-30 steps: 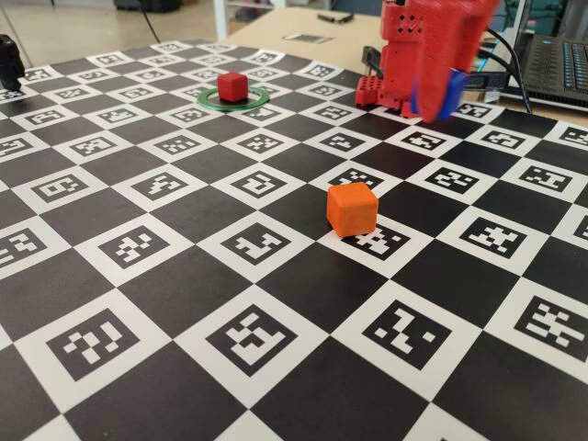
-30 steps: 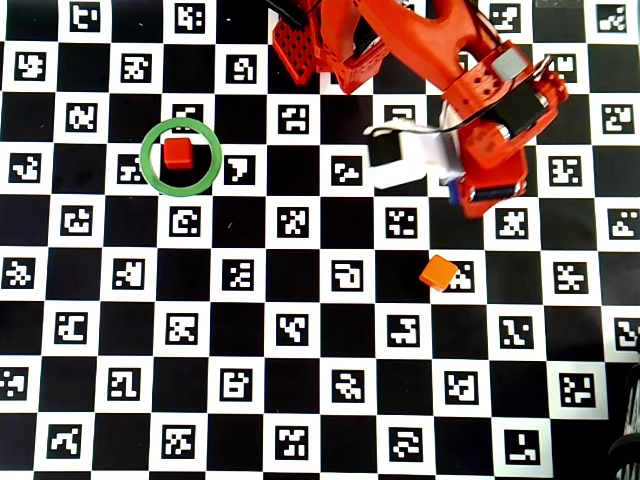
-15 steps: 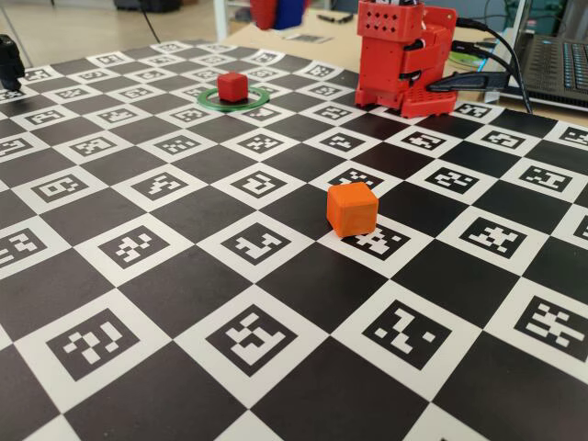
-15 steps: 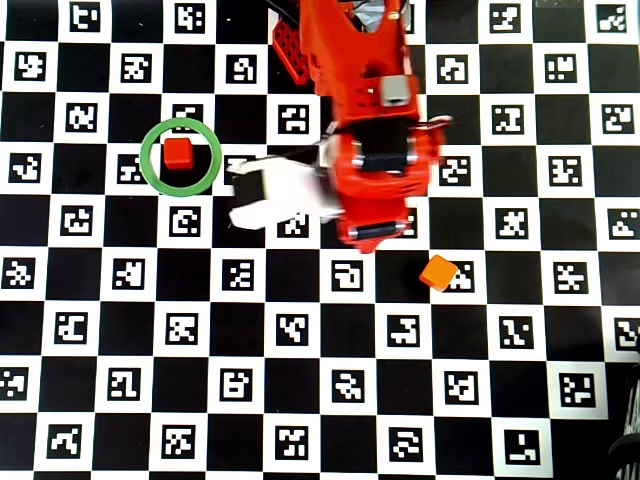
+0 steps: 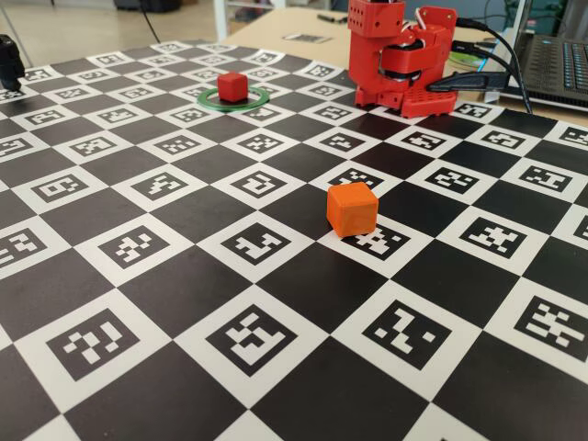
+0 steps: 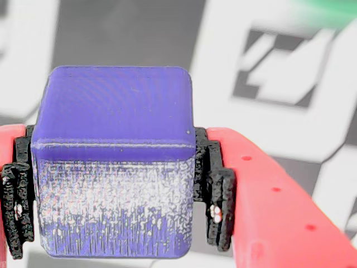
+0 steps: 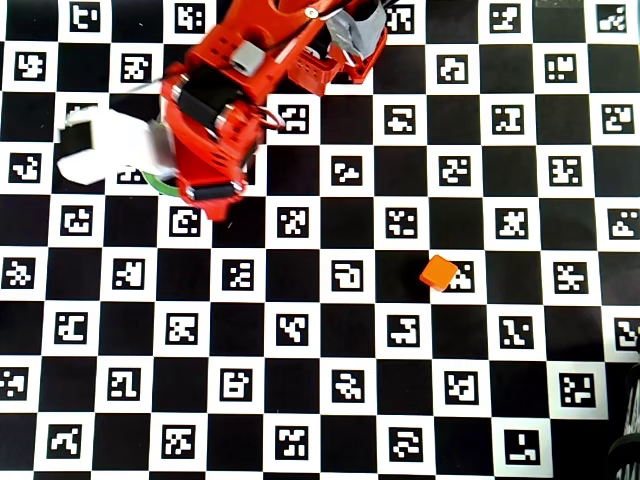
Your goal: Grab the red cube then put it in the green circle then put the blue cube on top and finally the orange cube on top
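So I've got the blue cube (image 6: 113, 162) clamped in my pincer (image 6: 114, 190), black pads (image 6: 215, 190) pressed on both its sides in the wrist view, with the checkered marker board (image 6: 279, 111) blurred underneath and a smear of green at the top right corner. From overhead my arm (image 7: 215, 110) is slung out from the base (image 7: 335, 45) toward the left side of the board, wrist end sitting right over the spot where the green circle (image 7: 155, 181) lies; only a sliver of the ring peeks out from under me there. The red cube (image 5: 231, 87) is inside that ring (image 5: 232, 98), which the fixed view shows nicely (overhead I'm covering it completely). The fixed view only catches my base (image 5: 400, 60) at the back of the board; the rest of me is out of its top edge.

The orange cube (image 7: 438, 272) sits by itself well off to the right in the overhead view, on the seam of a black and a white square, nothing near it (image 5: 352, 209).

Compared with half a second ago: I was pointing roughly down the middle of the board then, and a second ago I was way over on the right. Now I've swung all the way across to the ring. Red and orange cubes haven't budged.
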Tool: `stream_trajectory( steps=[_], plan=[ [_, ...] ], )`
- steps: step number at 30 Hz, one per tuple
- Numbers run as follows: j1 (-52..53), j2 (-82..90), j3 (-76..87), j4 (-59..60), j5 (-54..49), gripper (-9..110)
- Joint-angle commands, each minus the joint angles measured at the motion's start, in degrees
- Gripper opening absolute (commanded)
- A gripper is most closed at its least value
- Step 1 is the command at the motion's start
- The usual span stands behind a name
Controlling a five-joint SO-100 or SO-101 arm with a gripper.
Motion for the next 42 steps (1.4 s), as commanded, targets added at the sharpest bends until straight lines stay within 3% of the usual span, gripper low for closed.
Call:
stream_trajectory(
  steps=[1, 9, 26, 42],
  plan=[
    [7.6, 4.7, 1.1, -2.5, -5.3, 9],
    [16.1, 5.1, 5.7, -3.2, -10.3, 9],
    [14.2, 4.7, 15.8, -8.4, -4.3, 9],
    [13.1, 6.2, 26.5, -21.4, -4.0, 10]
  ],
)
